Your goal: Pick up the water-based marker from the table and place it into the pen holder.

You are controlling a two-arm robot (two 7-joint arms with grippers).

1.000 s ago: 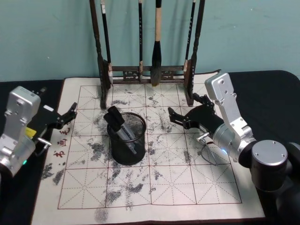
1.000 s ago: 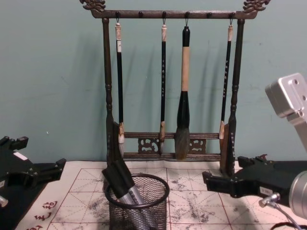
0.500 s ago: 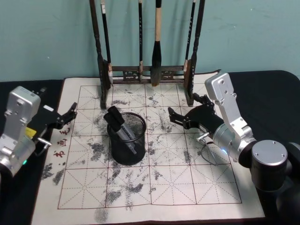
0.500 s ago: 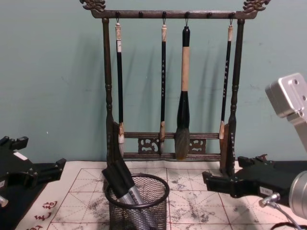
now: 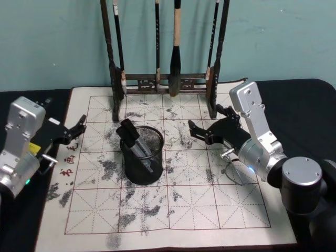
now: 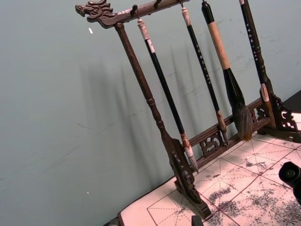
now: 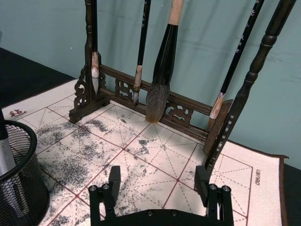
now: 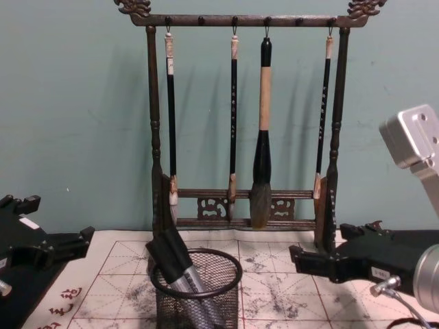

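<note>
The pen holder [image 5: 139,169] is a black wire-mesh cup standing on the mat, left of centre. The water-based marker [image 5: 134,140], grey with a black cap, leans inside it with the cap sticking out over the rim; the chest view shows the same marker [image 8: 177,262] in the pen holder [image 8: 200,303]. My right gripper [image 5: 205,118] hovers open and empty to the right of the cup. In the right wrist view its fingers [image 7: 114,178] stand wide apart, with the pen holder [image 7: 21,181] off to one side. My left gripper [image 5: 80,130] is open and empty at the mat's left edge.
A tall dark wooden brush rack [image 5: 164,82] with several hanging brushes stands at the back of the mat, close behind both grippers. The ink-stained gridded calligraphy mat [image 5: 173,210] covers the black table. A teal wall rises behind.
</note>
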